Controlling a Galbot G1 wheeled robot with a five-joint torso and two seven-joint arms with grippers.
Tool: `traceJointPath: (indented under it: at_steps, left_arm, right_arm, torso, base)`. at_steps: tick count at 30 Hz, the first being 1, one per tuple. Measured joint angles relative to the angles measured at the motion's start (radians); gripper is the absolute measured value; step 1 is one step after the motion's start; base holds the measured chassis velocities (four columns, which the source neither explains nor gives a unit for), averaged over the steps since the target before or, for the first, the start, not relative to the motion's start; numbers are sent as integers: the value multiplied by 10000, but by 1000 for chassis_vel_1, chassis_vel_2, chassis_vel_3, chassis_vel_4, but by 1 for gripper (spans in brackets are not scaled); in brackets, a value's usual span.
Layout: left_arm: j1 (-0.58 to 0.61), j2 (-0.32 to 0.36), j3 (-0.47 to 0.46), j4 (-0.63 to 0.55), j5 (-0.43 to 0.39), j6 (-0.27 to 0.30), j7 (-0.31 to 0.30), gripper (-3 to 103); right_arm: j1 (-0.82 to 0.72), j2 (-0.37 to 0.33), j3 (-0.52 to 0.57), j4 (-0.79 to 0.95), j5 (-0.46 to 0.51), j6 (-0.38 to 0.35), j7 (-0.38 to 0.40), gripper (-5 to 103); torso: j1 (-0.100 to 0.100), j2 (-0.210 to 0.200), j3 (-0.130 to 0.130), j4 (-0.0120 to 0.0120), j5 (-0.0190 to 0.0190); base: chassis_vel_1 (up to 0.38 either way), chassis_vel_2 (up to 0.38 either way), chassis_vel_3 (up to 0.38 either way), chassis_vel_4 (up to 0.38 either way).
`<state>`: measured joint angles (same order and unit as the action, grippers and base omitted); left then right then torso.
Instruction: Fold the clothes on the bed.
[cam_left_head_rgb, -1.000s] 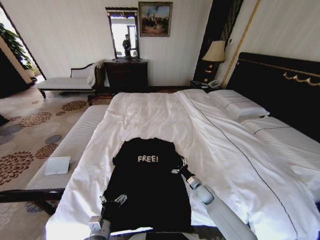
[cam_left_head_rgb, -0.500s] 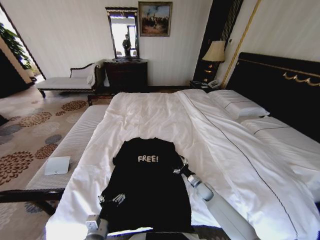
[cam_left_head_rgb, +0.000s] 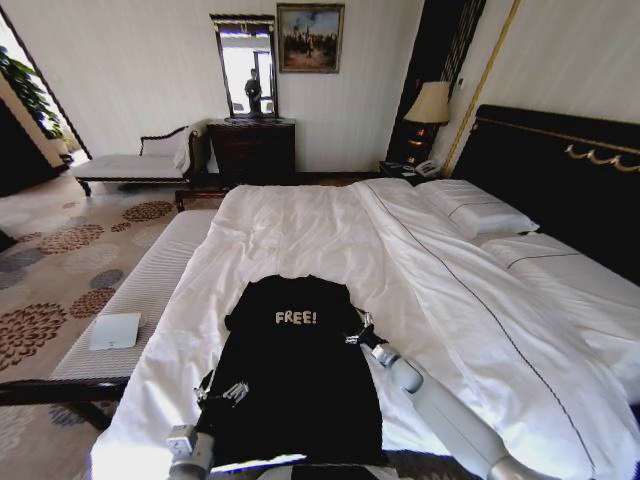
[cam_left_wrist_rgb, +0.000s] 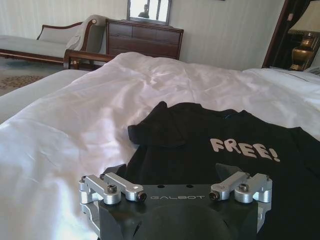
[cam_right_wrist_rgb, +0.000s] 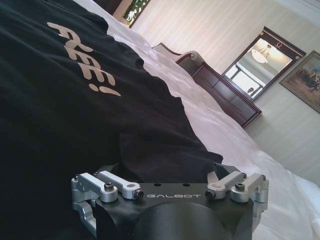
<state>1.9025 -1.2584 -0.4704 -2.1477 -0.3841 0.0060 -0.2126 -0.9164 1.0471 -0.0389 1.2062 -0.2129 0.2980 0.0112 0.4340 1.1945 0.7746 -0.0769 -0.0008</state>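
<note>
A black short-sleeved T-shirt (cam_left_head_rgb: 295, 370) lies flat on the white duvet (cam_left_head_rgb: 330, 240) of a large bed (cam_left_head_rgb: 560, 170), near the long side closest to the robot, with its collar pointing toward the far side of the room and small white "FREE!" lettering (cam_left_head_rgb: 296, 317) readable on the chest; the shirt's hem reaches almost to the near edge of the duvet. The left gripper (cam_left_head_rgb: 222, 393) sits low over the shirt's left edge, about level with the lower body of the garment, its metal fingers spread apart and touching or just above the black fabric; in the left wrist view the left gripper (cam_left_wrist_rgb: 176, 176) faces up the shirt, with the left sleeve (cam_left_wrist_rgb: 155, 132) and the lettering lying ahead of it. The right gripper (cam_left_head_rgb: 358, 330) rests at the shirt's right edge, just beside the right sleeve and close to the lettering; in the right wrist view the right gripper (cam_right_wrist_rgb: 167, 167) has dark fabric lying just ahead of its open fingers, which are not pinching it. White pillows (cam_left_head_rgb: 475, 210) lie at the head of the bed on the right, against a tall black headboard (cam_left_head_rgb: 570, 175); a pale chaise (cam_left_head_rgb: 135, 162) stands well apart by the far wall.
</note>
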Motion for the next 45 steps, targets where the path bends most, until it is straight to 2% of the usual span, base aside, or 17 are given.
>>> traceJointPath:
  at_steps: [17, 18, 20, 21, 23, 26, 28, 30, 32, 33, 35, 36, 39, 40, 41, 42, 45]
  left_arm:
    - [-83, 50, 7, -18, -380, 128, -38, 100]
    - [-85, 56, -4, -18, -408, 140, -41, 100]
    - [-95, 59, -11, -18, -453, 156, -42, 100]
    - [-104, 59, -11, -16, -474, 162, -42, 100]
    - [-146, 60, -6, 25, -519, 184, -48, 100]
    - [-173, 60, 7, 53, -539, 199, -49, 100]
    - [-191, 58, 15, 70, -584, 220, -50, 100]
    - [-193, 57, 14, 78, -603, 226, -49, 100]
    - [-197, 61, -10, 85, -670, 242, -49, 100]
    - [-202, 65, -19, 87, -701, 250, -52, 100]
    - [-209, 70, -29, 92, -722, 258, -58, 100]
    - [-215, 75, -32, 94, -731, 261, -61, 100]
    - [-239, 93, -37, 95, -750, 273, -76, 100]
    - [-244, 97, -38, 96, -752, 275, -79, 100]
    - [-253, 101, -38, 100, -758, 278, -85, 100]
    - [-258, 105, -39, 104, -763, 280, -88, 100]
    - [-262, 105, -42, 109, -767, 282, -96, 100]
  right_arm:
    - [299, 101, -222, -109, 77, -50, 191, 99]
    - [299, 99, -239, -57, 93, -51, 202, 90]
    - [296, 85, -276, 26, 125, -53, 221, 90]
    - [294, 78, -299, 62, 141, -57, 232, 79]
    - [295, 66, -389, 151, 203, -70, 289, 68]
    - [302, 66, -444, 184, 232, -82, 307, 68]
    - [308, 66, -507, 224, 272, -96, 317, 51]
    - [307, 66, -530, 233, 275, -97, 319, 46]
    - [291, 52, -559, 257, 278, -97, 320, 46]
    - [281, 45, -569, 264, 279, -97, 320, 36]
    - [274, 38, -576, 267, 278, -97, 320, 36]
    - [270, 33, -579, 267, 279, -97, 320, 25]
    - [268, 14, -590, 268, 280, -96, 319, 25]
    - [267, 12, -592, 268, 283, -95, 319, 14]
    - [268, 9, -596, 268, 294, -93, 318, 14]
    - [268, 7, -601, 268, 318, -92, 318, 3]
    - [267, 4, -616, 268, 343, -89, 315, 1]
  torso:
    - [0, 0, 0, 1, 1]
    - [0, 0, 0, 1, 2]
    - [0, -1, 0, 1, 1]
    - [0, -1, 0, 2, 2]
    - [0, -1, 0, 1, 0]
    - [0, 0, 0, 1, 0]
    - [0, 0, 0, 1, 1]
    - [0, -1, 0, 1, 1]
    - [0, 0, 0, 1, 1]
    - [0, 0, 0, 1, 1]
    - [0, 0, 0, 1, 1]
    - [-1, 0, 0, 1, 1]
    - [0, 0, 0, 1, 1]
    - [0, 0, 0, 1, 1]
    - [0, -1, 0, 0, 1]
    - [0, 0, 0, 1, 1]
    - [0, -1, 0, 1, 1]
  base:
    - [0, 0, 0, 0]
    - [0, 0, 0, 0]
    - [0, 0, 0, 0]
    - [0, 0, 0, 0]
    - [0, 0, 0, 0]
    - [0, 0, 0, 0]
    - [0, 0, 0, 0]
    - [0, 0, 0, 0]
    - [0, 0, 0, 0]
    - [0, 0, 0, 0]
    - [0, 0, 0, 0]
    - [0, 0, 0, 0]
    - [0, 0, 0, 0]
    - [0, 0, 0, 0]
    - [0, 0, 0, 0]
    - [0, 0, 0, 0]
    - [0, 0, 0, 0]
